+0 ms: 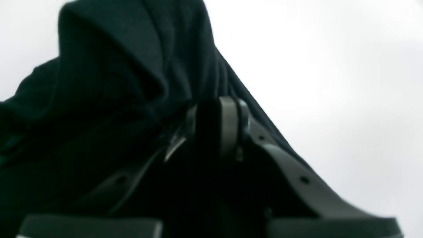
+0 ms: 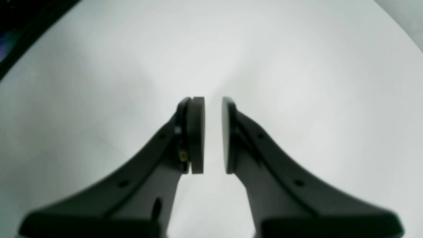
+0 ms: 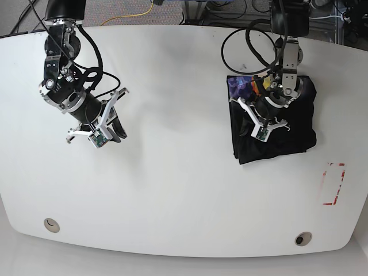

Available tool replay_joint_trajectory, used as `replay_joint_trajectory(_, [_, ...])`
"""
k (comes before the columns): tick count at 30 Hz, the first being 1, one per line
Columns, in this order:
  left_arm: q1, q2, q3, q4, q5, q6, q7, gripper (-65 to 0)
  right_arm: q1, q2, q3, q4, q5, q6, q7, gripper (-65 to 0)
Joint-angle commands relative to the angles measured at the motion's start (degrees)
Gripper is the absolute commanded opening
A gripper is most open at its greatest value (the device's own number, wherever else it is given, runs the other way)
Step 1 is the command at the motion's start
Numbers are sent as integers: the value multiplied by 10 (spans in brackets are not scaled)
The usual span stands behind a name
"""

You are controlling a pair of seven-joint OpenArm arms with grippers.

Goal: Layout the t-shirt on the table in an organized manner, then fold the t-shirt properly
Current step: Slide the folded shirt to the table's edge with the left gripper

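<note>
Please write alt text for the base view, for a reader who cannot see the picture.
A black t-shirt lies folded on the right side of a white table, with the left gripper down on it, closed on a fold of the cloth. On the other side the right gripper hangs over bare tabletop, holding nothing. A red tape outline marks the table near the shirt.

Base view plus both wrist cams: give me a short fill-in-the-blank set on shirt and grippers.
1. The left gripper is shut on the black ____.
2. The right gripper holds ____; only bare table shows between its pads.
3. In the base view, the t-shirt lies folded on the picture's ____ side.
4. The tape outline near the t-shirt is ____ in colour.

Missing words: t-shirt; nothing; right; red
</note>
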Motion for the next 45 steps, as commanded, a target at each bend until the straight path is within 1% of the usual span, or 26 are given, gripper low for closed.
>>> replay_joint_trajectory(1, [25,-31,-34,15,40,-1,69,-581,6,7,4,9,10,0,12,-556])
replay_joint_trajectory(2, [29,-34,-39,18,40,-2,69,-581,6,7,4,9,10,0,12,-556])
replay_joint_trajectory(7, [56,-78,-80,33,38,-24,69,-581,0,6,4,9,10,0,12,-556])
replay_joint_trajectory(12, [67,-106,-144,20,37,-63,69,-581,-6,6,4,9,10,0,12,-558])
replay_joint_trajectory(13, [67,-111,-157,9,37,-77,69,-581,-7,6,4,10,10,0,12,-560])
replay_joint_trajectory(15, [65,-119,-169,-2,37,-89,69,-581,-7,5,4,10,11,0,12,-560])
replay_joint_trajectory(16, [64,-124,-177,-9,37,-98,69,-581,-7,-3,4,10,11,0,12,-560])
replay_joint_trajectory(19, [64,-133,-186,-10,36,-109,69,-581,-8,-15,4,11,11,0,12,-560])
replay_joint_trajectory(23, [64,-134,-197,6,36,-119,69,-581,-12,-21,4,12,10,0,12,-560])
replay_joint_trajectory(26, [67,-131,-200,47,36,-131,79,-581,-14,-21,3,16,10,0,12,-560])
replay_joint_trajectory(27, [67,-130,-199,61,36,-136,91,-581,-14,-21,2,18,10,0,12,-560])
replay_joint_trajectory(29, [68,-116,-199,88,34,-147,128,-581,-14,-21,2,19,10,0,12,-560])
replay_joint_trajectory(31, [68,-97,-205,121,20,-147,184,-581,-14,-21,2,19,10,0,12,-558])
replay_joint_trajectory(32, [68,-95,-208,128,16,-147,197,-581,-14,-21,2,19,10,0,12,-558])
replay_joint_trajectory(34, [77,-88,-218,155,-7,-147,254,-581,-14,-21,2,19,10,0,12,-558])
replay_joint_trajectory(35, [84,-82,-220,164,-18,-147,273,-581,-14,-21,2,19,10,0,12,-558])
replay_joint_trajectory(40, [118,-64,-229,210,-49,-147,315,-581,-15,-21,1,19,10,0,12,-558])
replay_joint_trajectory(42, [140,-57,-229,228,-58,-147,319,-581,-15,-21,1,19,10,0,12,-558])
replay_joint_trajectory(45, [162,-53,-229,248,-70,-147,320,-581,-15,-21,1,19,10,13,12,-558])
